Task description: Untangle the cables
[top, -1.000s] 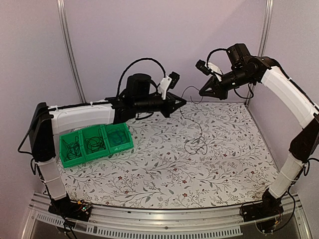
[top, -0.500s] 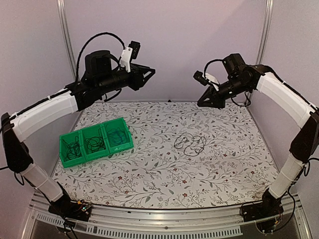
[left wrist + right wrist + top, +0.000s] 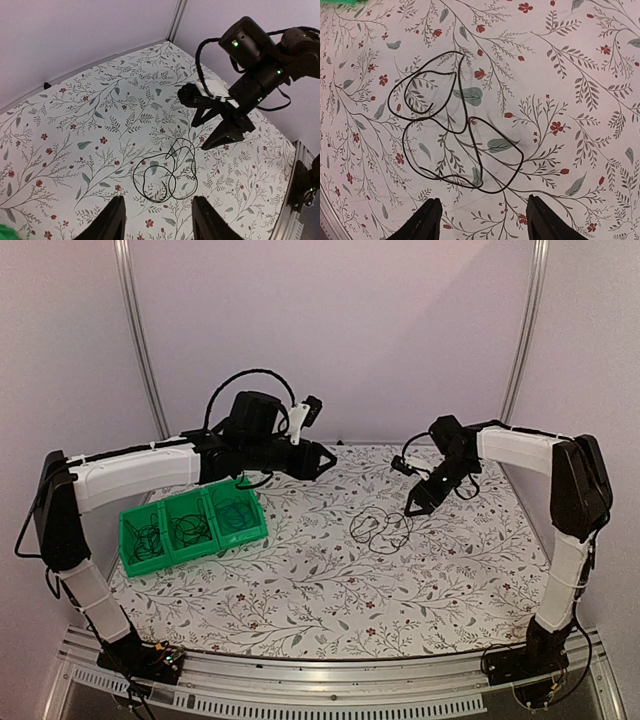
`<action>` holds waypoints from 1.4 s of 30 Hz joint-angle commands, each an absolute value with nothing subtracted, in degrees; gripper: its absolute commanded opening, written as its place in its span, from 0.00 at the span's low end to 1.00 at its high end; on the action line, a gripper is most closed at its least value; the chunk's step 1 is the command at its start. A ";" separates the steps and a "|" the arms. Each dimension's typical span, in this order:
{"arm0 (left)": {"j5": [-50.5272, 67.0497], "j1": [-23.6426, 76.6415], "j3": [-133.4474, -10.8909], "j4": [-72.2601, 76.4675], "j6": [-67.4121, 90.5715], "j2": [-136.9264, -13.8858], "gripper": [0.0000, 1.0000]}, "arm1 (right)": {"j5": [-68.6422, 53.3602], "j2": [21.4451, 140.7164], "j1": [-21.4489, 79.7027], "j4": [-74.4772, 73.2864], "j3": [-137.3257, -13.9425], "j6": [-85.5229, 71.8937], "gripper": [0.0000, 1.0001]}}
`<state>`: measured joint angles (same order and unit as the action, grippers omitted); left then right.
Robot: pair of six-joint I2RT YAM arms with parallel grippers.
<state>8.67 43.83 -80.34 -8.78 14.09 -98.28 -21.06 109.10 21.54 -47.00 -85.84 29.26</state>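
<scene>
Inside green bin (image 3: pixel 200 549), apparently coiled cables (image 3: pixel 188 528), left pincer (image 3: pixel 159 201) spread empty, right pincer (image 3: pixel 482 204) likewise

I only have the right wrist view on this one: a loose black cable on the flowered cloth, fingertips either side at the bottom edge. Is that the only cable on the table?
Observer: No. The top view shows a green bin at the left of the table, with a small wire coil in each of its three compartments.
Operator: Where is the left gripper?
Observer: It hovers above the table's far half, aimed at the black cable, not touching it.
Operator: Is it holding anything?
Observer: No. Its own camera shows its fingers apart with nothing between them.
</scene>
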 commanded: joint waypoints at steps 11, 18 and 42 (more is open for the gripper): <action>10.69 45.69 -77.77 -8.91 20.34 -100.10 0.48 | -28.23 123.73 20.07 -45.72 -92.57 25.46 0.34; 12.22 46.10 -74.26 -4.17 18.26 -98.69 0.49 | -34.77 116.17 22.42 -49.41 -94.61 28.41 0.00; 9.34 48.85 -67.03 8.86 8.82 -90.68 0.05 | -38.32 106.62 34.89 -55.44 -107.29 34.67 0.00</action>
